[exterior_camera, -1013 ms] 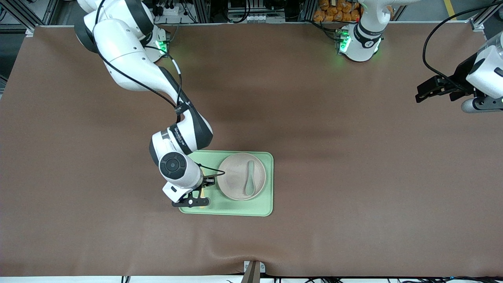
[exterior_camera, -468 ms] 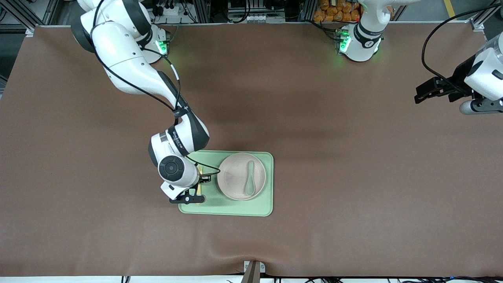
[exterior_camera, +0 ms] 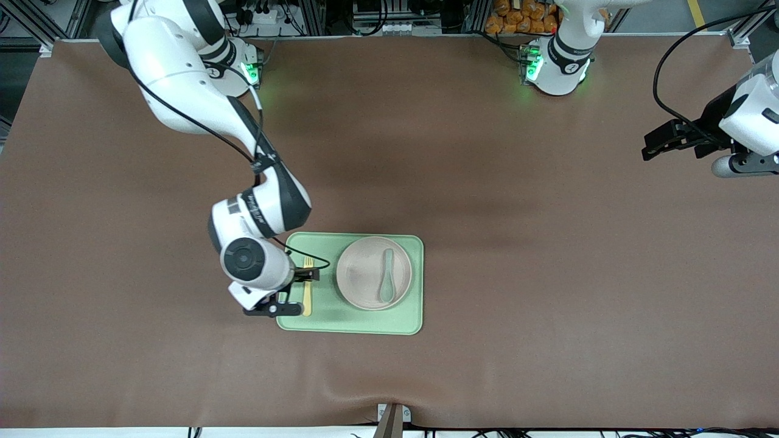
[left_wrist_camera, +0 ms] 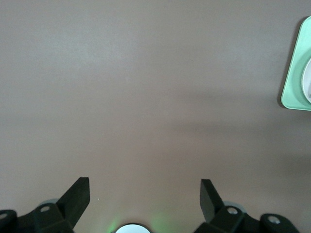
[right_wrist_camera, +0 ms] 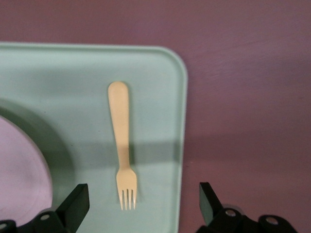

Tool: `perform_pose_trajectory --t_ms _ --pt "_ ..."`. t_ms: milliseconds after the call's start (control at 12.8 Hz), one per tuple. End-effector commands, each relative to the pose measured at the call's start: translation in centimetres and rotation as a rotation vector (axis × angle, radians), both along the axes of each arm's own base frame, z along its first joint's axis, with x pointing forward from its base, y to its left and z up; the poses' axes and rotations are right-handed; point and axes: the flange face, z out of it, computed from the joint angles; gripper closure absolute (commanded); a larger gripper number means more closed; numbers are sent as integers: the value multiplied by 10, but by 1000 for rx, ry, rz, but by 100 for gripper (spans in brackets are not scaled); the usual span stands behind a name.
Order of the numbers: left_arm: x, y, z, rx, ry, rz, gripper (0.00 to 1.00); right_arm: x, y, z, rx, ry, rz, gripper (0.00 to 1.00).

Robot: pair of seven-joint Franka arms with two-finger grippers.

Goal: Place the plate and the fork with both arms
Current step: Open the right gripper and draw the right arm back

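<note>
The pale yellow fork (exterior_camera: 308, 286) lies flat on the light green tray (exterior_camera: 353, 319), at the tray's end toward the right arm. The off-white plate (exterior_camera: 365, 267) sits on the tray beside it. My right gripper (exterior_camera: 273, 309) hangs open and empty over the tray's edge next to the fork. In the right wrist view the fork (right_wrist_camera: 123, 145) lies between the spread fingers of the gripper (right_wrist_camera: 143, 208), apart from both, with the plate's rim (right_wrist_camera: 19, 170) at the side. My left gripper (exterior_camera: 668, 141) waits open and empty over bare table at the left arm's end.
A grey-green spoon (exterior_camera: 386, 277) lies in the plate. The left wrist view shows its open gripper (left_wrist_camera: 144, 194) over brown table, with a corner of the tray (left_wrist_camera: 294, 73) at the edge. The table is covered in brown mat.
My right gripper has moved off the fork toward the right arm's end of the table, so more of the fork now shows on the tray. The left arm has hardly moved.
</note>
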Motion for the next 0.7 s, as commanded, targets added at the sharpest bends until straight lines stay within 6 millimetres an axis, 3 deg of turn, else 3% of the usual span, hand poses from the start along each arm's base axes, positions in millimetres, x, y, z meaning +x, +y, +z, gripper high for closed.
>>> perform_pose_trajectory --t_ms 0,312,623 --pt "1 -2 1 10 -9 -22 0 11 -50 69 79 17 -60 0" --pt "2 -2 1 8 -12 -22 0 6 -155 182 108 -8 -107 0" --pt "1 1 4 8 -17 -19 0 -32 -222 269 99 -11 -187 0"
